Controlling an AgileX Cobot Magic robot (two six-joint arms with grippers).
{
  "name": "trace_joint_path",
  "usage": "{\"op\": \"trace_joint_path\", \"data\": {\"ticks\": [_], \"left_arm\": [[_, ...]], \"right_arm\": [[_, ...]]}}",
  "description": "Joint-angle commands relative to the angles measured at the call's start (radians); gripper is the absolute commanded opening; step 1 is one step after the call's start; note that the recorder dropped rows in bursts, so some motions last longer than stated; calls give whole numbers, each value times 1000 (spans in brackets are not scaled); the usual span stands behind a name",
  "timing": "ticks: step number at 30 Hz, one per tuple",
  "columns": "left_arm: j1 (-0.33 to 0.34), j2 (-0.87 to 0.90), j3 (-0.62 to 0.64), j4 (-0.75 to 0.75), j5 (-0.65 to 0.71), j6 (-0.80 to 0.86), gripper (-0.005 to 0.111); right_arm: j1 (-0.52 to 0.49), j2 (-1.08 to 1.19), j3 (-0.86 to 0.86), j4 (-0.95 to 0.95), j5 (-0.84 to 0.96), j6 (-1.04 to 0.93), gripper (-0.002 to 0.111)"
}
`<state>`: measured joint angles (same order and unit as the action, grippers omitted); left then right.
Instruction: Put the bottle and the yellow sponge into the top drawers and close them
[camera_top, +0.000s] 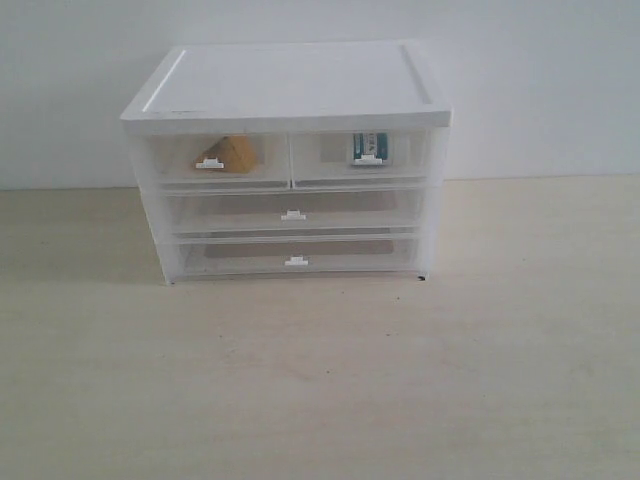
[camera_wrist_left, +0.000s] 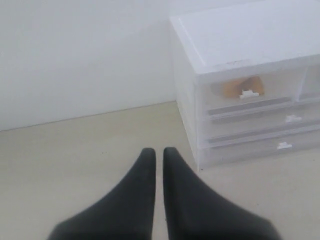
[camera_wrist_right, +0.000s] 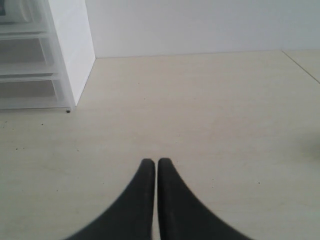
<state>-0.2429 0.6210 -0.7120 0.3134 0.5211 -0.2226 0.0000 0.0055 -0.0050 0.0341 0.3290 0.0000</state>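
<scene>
A white-topped cabinet stands at the back of the table. Its two top drawers are pushed in flush. The yellow sponge shows through the left top drawer. The bottle with its blue-teal label shows through the right top drawer. Neither arm appears in the exterior view. My left gripper is shut and empty, hovering over the table off the cabinet's left corner, where the sponge shows through the drawer front. My right gripper is shut and empty over bare table, right of the cabinet.
Two full-width translucent drawers sit shut below the top pair. A white wall rises close behind the cabinet. Pale wooden tabletop stretches in front and to both sides.
</scene>
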Motion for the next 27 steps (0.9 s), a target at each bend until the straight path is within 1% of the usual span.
{"op": "trace_joint_path", "data": {"ticks": [1, 3, 5, 10, 17, 19, 20, 21, 22, 24, 27], "left_arm": [[0, -125, 35, -64, 91, -10, 4], [-5, -166, 38, -73, 143, -10, 4], [-22, -207, 42, -74, 163, -17, 4], [-22, -258, 42, -94, 163, -17, 4], [-22, -265, 44, -95, 165, 6, 4], [-22, -265, 77, -96, 110, 22, 4], [-22, -265, 123, -114, 46, 80, 4], [-22, -265, 137, -121, 21, 98, 4], [-22, -265, 191, -144, -48, 138, 4], [-22, -265, 264, -192, -137, 180, 4], [-22, -313, 342, -217, -178, 182, 4]], "right_arm": [[-1, -6, 5, -2, -8, 0, 0], [-1, -6, 5, -2, -8, 0, 0], [-1, -6, 5, -2, -8, 0, 0], [-1, -6, 5, -2, -8, 0, 0], [-1, -6, 5, -2, -8, 0, 0], [-1, -6, 5, -2, -8, 0, 0], [-1, -6, 5, -2, -8, 0, 0], [-1, -6, 5, -2, -8, 0, 0], [-1, -6, 5, -2, -8, 0, 0], [-1, -6, 5, -2, -8, 0, 0], [-1, -6, 5, -2, -8, 0, 0]]}}
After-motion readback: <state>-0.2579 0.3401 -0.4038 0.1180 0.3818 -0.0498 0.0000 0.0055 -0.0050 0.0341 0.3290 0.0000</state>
